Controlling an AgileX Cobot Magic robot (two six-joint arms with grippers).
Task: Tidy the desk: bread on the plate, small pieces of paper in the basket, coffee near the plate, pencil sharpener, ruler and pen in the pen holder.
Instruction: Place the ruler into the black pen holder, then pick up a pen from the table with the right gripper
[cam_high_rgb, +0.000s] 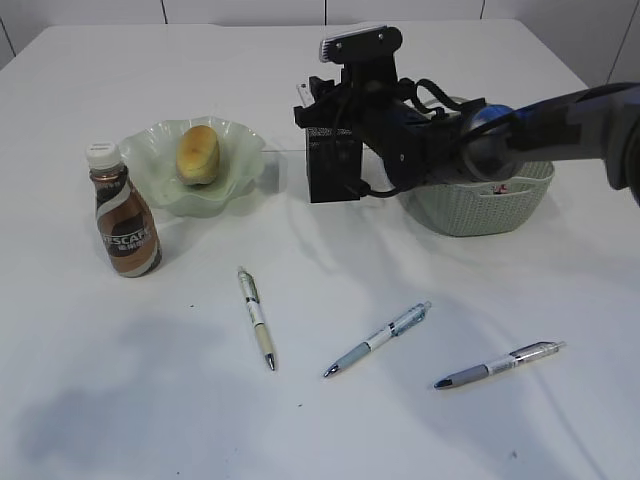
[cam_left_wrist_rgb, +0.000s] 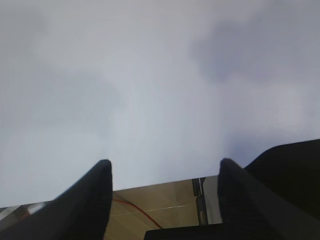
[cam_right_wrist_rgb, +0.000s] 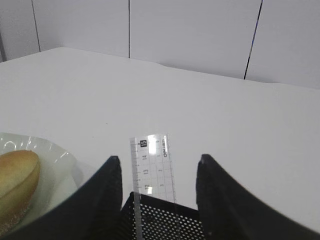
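Exterior view: white desk (cam_high_rgb: 120, 400), pale panelled wall behind; both arms' jaws apart, empty.

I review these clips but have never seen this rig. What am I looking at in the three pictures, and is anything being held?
A two-armed robot is tidying a white desk. The wide picture is an outside camera; the other two sit on the wrists, looking past each tool's two fingers. The right tool stands open above the black mesh pen holder, with a clear ruler standing in it, not gripped. The left tool is open over bare desk, holding nothing. Bread lies on the green plate, coffee bottle beside it. Three pens lie loose; a basket sits behind the arm.
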